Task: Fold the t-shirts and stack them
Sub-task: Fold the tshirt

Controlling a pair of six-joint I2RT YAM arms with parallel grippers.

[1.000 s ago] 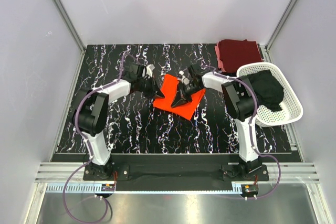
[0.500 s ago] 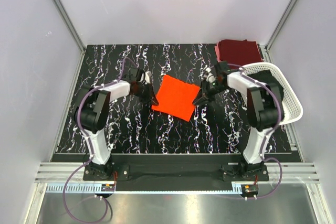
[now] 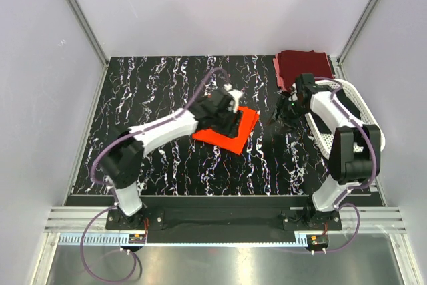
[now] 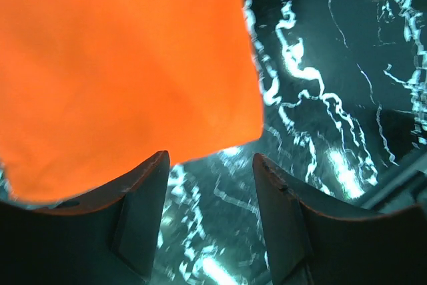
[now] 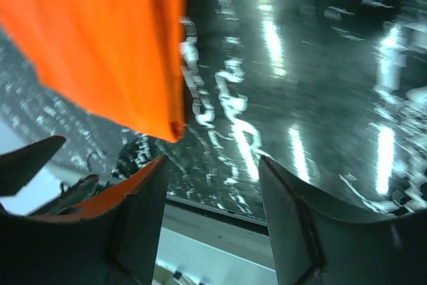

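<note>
Left tool (image 4: 210, 165): jaws wide apart, holding nothing, at the edge of the orange t-shirt (image 4: 120, 65). Right tool (image 5: 212, 171): jaws wide apart, holding nothing, above the tabletop (image 5: 300, 65).

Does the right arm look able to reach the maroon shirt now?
Probably yes: the right hand is open and empty, just short of the maroon shirt; the basket sits beside, not across, its path.
</note>
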